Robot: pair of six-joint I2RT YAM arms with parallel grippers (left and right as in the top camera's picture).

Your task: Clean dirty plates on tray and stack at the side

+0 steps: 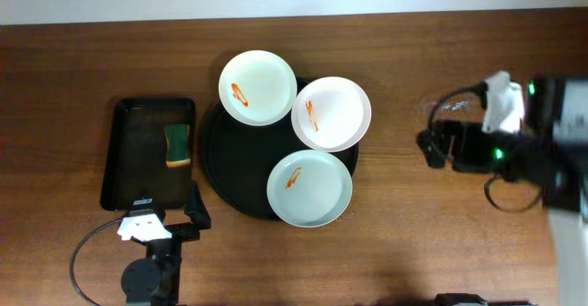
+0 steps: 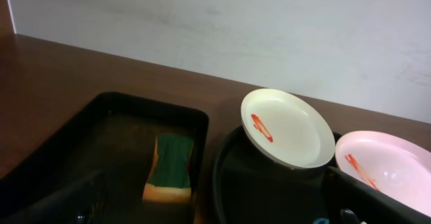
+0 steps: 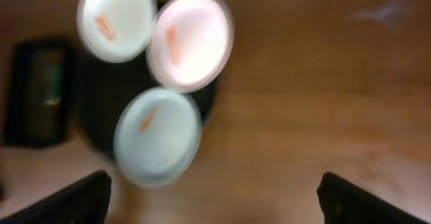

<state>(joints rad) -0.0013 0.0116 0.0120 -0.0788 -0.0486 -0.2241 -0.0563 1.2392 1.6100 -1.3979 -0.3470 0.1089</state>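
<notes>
The left hand (image 1: pixel 167 207) hangs low over the desk (image 1: pixel 404 223) with its fingers spread as wide as they go, and there is nothing between them. Just ahead of it lies a small rectangular black tray (image 1: pixel 115 154), with a green-and-yellow sponge (image 1: pixel 177 146) lying flat inside, close to the tray's right wall. Ahead of this hand and off to its right sits the large round black tray (image 1: pixel 234 154), just beside the rectangular one but not touching it.

Three pale dirty plates rest on the round tray, each with a short orange smear (image 1: pixel 241 94) on its face. The far plate (image 1: pixel 257 87) is the one nearest the left hand's line of sight. From the left wrist it is seen propped on the tray's rim and tilted, and it hangs out past the rim. To its right, the middle plate (image 1: pixel 331 113) meets the far plate's edge and also overhangs the rim. The near plate (image 1: pixel 310 187) lies closest to the robot, touching or just under the middle plate, and juts beyond the rim on the right.

The right hand (image 3: pixel 214 200) is held above bare desk, well apart from the tray. Its fingers (image 3: pixel 74 200) are opened fully and hold nothing. Its view is blurred, but the tray and all three plates show ahead of it and somewhat to one side. The wood directly under and in front of this hand carries no plate.
</notes>
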